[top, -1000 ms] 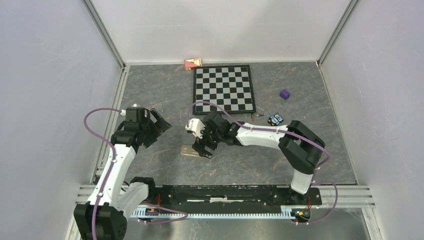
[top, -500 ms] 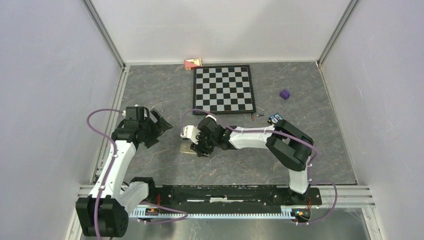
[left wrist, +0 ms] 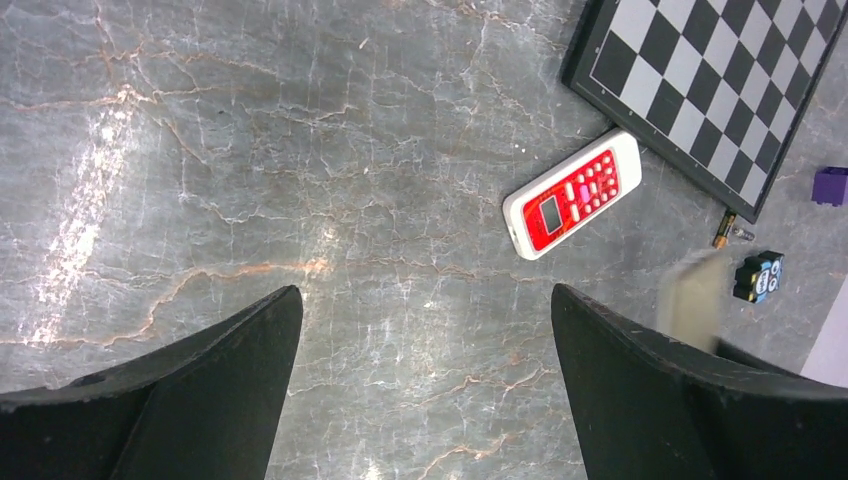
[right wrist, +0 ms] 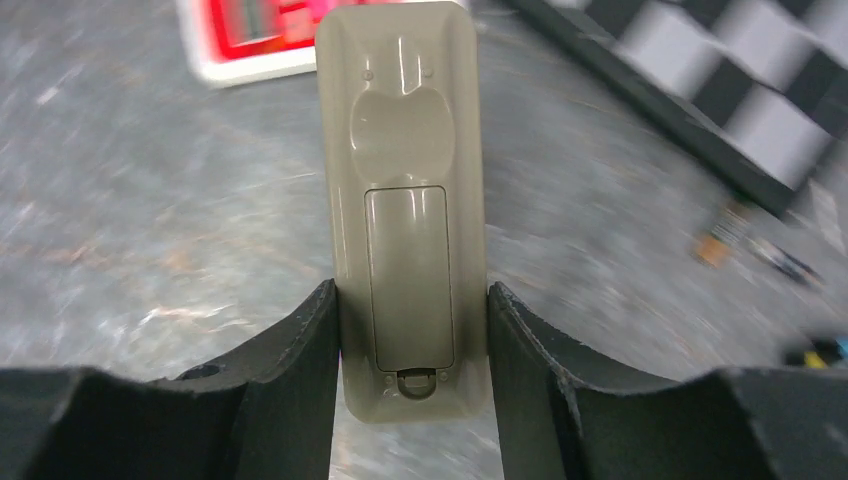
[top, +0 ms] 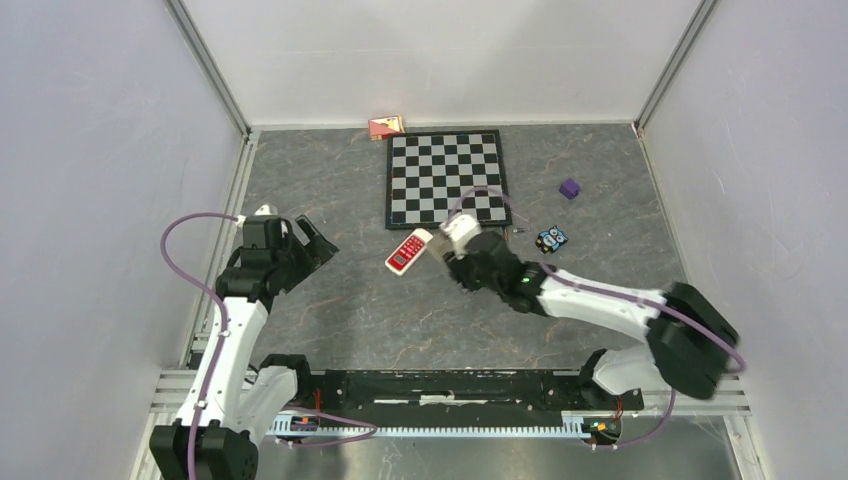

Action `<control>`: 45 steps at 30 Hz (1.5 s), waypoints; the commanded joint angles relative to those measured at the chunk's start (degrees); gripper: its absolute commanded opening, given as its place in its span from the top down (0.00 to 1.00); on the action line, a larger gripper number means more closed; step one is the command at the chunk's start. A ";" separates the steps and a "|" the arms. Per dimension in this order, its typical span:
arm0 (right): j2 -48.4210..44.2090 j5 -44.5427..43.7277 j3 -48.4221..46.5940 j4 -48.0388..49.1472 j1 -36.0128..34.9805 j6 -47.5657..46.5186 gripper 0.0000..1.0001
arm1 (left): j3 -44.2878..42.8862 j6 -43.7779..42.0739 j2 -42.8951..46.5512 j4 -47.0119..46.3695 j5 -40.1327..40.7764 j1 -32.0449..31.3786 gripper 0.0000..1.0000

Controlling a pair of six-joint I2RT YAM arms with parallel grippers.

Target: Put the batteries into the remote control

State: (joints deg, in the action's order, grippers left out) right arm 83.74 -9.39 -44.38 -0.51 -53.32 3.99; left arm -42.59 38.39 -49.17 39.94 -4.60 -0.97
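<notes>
My left claw [left wrist: 425, 297] hung at the left over the grey veined table [left wrist: 200, 150], jaws spread as wide as they go and holding nothing. To its right a red-and-white remote [left wrist: 571, 193] lay face up, just off the near left corner of the chessboard [top: 447, 178]. Right of that, my right claw [right wrist: 410, 295] was closed about halfway on a beige remote [right wrist: 405, 150], pinching its long sides near one end, back upward, and seemingly clear of the table. The battery door [right wrist: 408, 270] sat between my fingers and looked shut. The batteries [left wrist: 724, 229] lay further right on the table, just beside the board's near right corner. I could make out two slim cells there, too small to tell more. I judged the step in hand to be carrying the beige remote off to the right, with no cell loaded yet. The next move would call for the right claw to let the beige remote go at the right side of the table while the left stayed open at the left. My fingers flanked the door.
</notes>
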 commanded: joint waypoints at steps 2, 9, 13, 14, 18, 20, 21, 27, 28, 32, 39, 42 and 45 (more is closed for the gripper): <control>-16.33 -20.01 9.75 -4.33 9.06 17.23 0.77 | -1.04 -4.25 -0.13 -4.22 -1.41 0.27 0.01; -24.58 -27.31 17.91 -13.68 25.72 27.82 0.78 | -0.64 -3.72 -3.63 -7.26 -5.95 0.27 0.01; -24.71 -25.23 21.03 -12.14 34.71 28.99 0.77 | -1.44 -4.14 -5.17 -7.64 -7.27 0.27 0.01; -24.15 -23.35 21.78 -11.41 36.89 28.93 0.77 | -1.41 -4.14 -5.16 -8.28 -7.96 0.27 0.01; -21.26 -15.59 23.63 -7.35 44.47 27.70 0.76 | -0.04 -3.96 -3.99 -12.35 -12.11 0.18 0.01; -20.51 -14.50 23.83 -6.45 45.19 27.02 0.75 | 0.10 -4.12 -3.74 -13.50 -13.20 0.05 0.01; -20.00 -14.03 23.88 -6.20 45.49 26.83 0.73 | 0.09 -4.36 -3.68 -13.79 -13.30 -0.04 0.00; -17.59 -13.98 22.58 -10.17 46.57 28.99 0.41 | -0.14 -5.19 -6.61 -15.59 -12.65 -1.75 0.00; -17.93 -14.08 21.90 -10.93 46.57 29.05 0.35 | -0.36 -5.34 -7.26 -15.99 -12.21 -2.62 0.00; -20.69 -14.12 17.86 -13.58 46.57 27.34 0.20 | -3.31 -6.86 -12.23 -16.48 -6.67 -9.61 0.00; -22.69 -7.17 11.05 -10.13 46.60 20.74 0.15 | -11.68 -15.27 -26.06 -17.62 -0.08 -21.02 0.00; -21.47 -1.69 9.91 -7.46 46.55 20.03 0.16 | -16.23 -21.59 -33.47 -17.62 -0.67 -24.66 0.00; -20.09 1.32 9.16 -6.72 46.34 20.02 0.16 | -20.68 -26.66 -40.01 -16.37 -0.60 -28.80 0.01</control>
State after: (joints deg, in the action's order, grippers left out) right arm 62.19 -14.63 -32.80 -10.50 -6.96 25.85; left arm -57.39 23.09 -82.83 24.40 -6.79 -25.36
